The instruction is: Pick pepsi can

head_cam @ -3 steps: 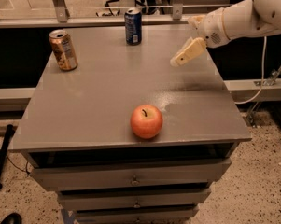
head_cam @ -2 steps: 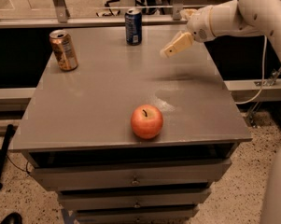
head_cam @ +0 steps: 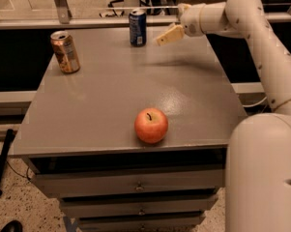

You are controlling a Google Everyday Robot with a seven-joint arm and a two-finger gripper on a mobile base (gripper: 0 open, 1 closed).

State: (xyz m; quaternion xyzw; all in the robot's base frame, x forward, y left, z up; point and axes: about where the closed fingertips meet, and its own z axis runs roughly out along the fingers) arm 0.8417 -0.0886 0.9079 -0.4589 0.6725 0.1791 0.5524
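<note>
Table (head_cam: 111, 95) carries everything. Arm (head_cam: 251, 18) reaches over its far right side. Apple (head_cam: 151, 125) sits near the front, gold can (head_cam: 65, 51) far left. Pepsi can (head_cam: 137, 27) stands upright at the far edge. Gripper (head_cam: 167, 36) hovers just right of it, apart, apparently lined up for a side approach; it is fully open.

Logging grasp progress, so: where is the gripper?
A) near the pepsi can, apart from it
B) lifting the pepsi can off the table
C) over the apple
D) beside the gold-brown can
A: the gripper hovers beside the pepsi can with a gap between them; the can stands upright on the table.
</note>
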